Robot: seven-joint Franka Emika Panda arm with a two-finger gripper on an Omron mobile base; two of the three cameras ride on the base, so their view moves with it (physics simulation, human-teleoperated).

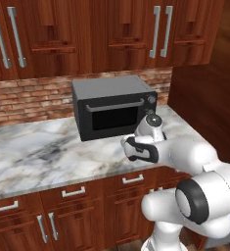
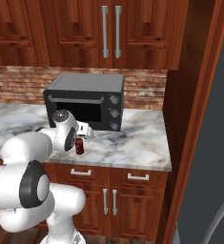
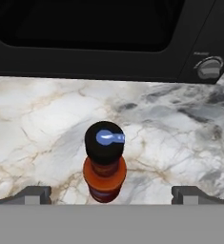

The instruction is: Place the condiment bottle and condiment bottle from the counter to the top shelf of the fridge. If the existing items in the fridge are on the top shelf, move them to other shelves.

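Observation:
One condiment bottle (image 3: 104, 162), reddish-brown with a dark cap, stands upright on the marble counter (image 3: 37, 119) in front of the black oven. In the hand view I look down on its cap. My gripper (image 3: 112, 194) is open, with one dark fingertip (image 3: 35, 194) far to each side of the bottle and clear of it. In the right base view the bottle (image 2: 79, 146) stands just under my gripper (image 2: 83, 133), near the counter's (image 2: 132, 138) front edge. The grey fridge (image 2: 213, 143) rises at the far right; its top shelf, other shelves and existing items are hidden.
A black toaster oven (image 1: 114, 108) stands against the brick wall right behind the bottle, its knobs (image 3: 208, 67) close to my hand. Dark wooden wall cabinets (image 2: 108, 28) hang above. A tall wooden panel (image 2: 189, 119) separates the counter from the fridge.

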